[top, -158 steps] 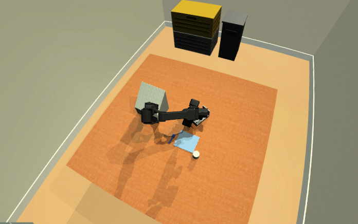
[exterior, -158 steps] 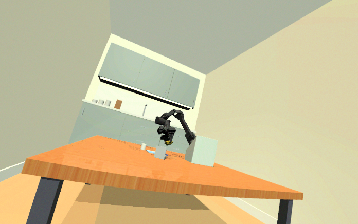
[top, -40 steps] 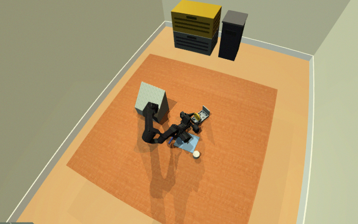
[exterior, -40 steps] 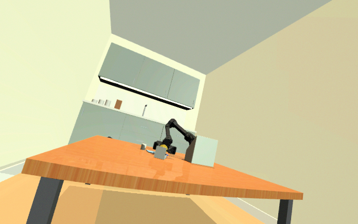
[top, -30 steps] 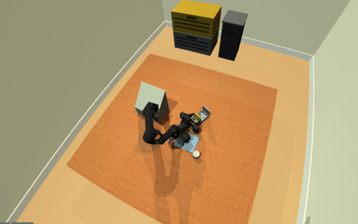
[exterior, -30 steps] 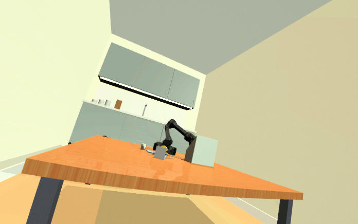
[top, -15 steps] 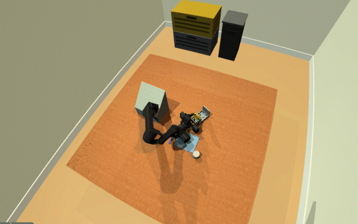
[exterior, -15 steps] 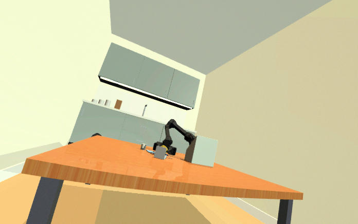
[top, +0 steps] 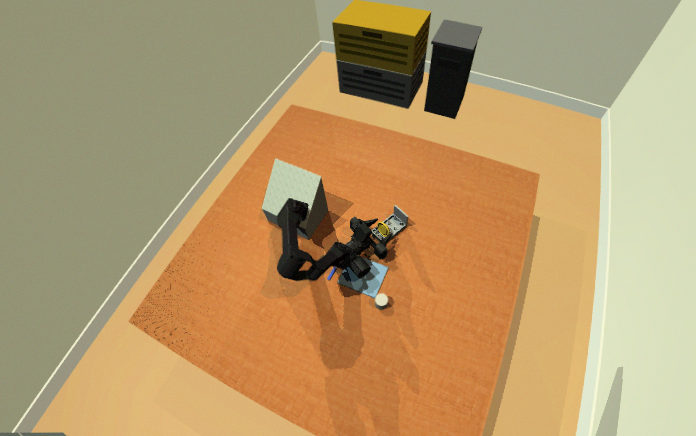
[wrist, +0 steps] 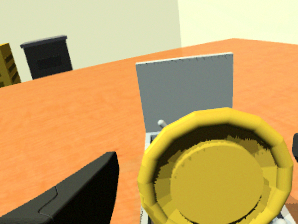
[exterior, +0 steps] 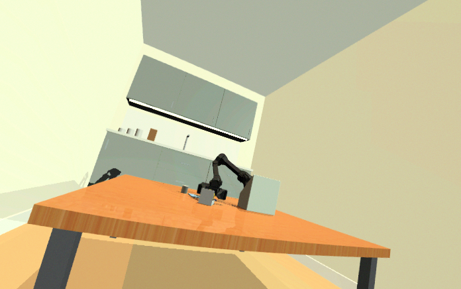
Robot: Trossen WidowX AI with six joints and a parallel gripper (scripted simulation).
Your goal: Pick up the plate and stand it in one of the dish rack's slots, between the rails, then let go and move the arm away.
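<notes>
The yellow plate (top: 383, 228) (wrist: 216, 176) stands upright on its edge in the grey dish rack (top: 400, 214) (wrist: 186, 90) (exterior: 206, 197), between the rails, in front of the rack's tall end wall. My gripper (top: 378, 238) (wrist: 205, 152) is open, with one finger on each side of the plate. In the wrist view the left finger is the dark block at the lower left, clear of the plate's rim, and only a sliver of the right finger shows at the right edge. In the exterior view the rack's wall hides the plate.
A pale grey box (top: 292, 190) (exterior: 259, 193) stands behind the arm's base. A light blue mat (top: 377, 283) lies under the wrist, with a white cup (top: 381, 300) (exterior: 184, 189) at its corner and a small blue stick (top: 331, 273) beside it.
</notes>
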